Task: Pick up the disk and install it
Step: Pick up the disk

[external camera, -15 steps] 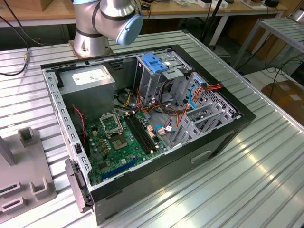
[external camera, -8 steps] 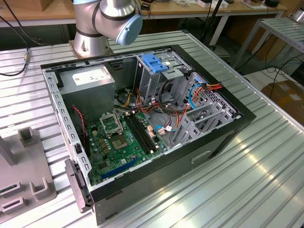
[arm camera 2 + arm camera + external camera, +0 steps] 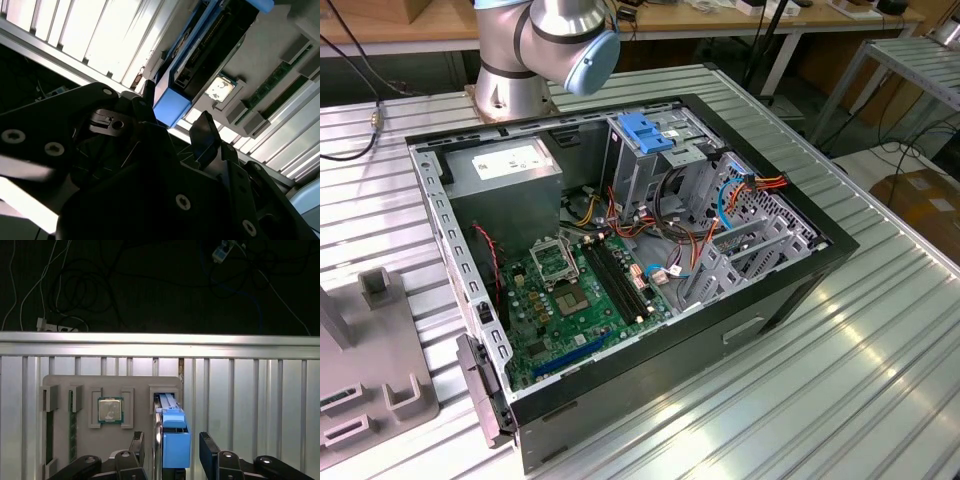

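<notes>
Black fingers (image 3: pixel 138 446) of the gripper (image 3: pixel 171 437) are seen spread wide in the first wrist view, one on each side of the flat metal disk framed by blue plastic rails (image 3: pixel 175 450), with a gap left on both sides. On the grey plastic holder tray (image 3: pixel 80 385), two green memory sticks are slotted leftmost, a square silver processor chip (image 3: pixel 110 410) is seated next, and the disk is stood on edge in the rightmost slot. The tray is borne by a ribbed aluminium table (image 3: pixel 250 405).
</notes>
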`<state>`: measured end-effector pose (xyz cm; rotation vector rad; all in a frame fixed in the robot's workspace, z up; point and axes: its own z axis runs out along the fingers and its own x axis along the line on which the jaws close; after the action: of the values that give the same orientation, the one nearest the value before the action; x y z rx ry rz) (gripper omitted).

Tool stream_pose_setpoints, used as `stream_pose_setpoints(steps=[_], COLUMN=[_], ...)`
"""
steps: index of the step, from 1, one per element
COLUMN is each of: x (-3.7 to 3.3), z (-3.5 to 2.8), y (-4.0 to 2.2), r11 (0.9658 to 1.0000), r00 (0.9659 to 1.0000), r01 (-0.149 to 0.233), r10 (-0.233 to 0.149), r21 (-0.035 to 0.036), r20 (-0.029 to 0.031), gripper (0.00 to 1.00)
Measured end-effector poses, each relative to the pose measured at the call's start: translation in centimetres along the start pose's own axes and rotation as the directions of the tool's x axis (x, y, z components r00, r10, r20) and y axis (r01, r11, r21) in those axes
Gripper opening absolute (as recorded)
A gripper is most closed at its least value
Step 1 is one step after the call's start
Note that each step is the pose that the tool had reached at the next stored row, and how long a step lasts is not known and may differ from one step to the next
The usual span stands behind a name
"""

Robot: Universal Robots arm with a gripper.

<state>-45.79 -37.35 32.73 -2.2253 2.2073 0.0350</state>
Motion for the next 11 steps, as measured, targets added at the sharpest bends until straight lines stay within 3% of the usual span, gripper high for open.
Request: stream_pose_setpoints(steps=[11], x=[0.0], z=[0.16], y=[0.0], r11=[1.0], r00=[1.0], r01=[0.0], r10=[0.0], r21=[0.0004], r20=[0.0001], gripper=[0.56])
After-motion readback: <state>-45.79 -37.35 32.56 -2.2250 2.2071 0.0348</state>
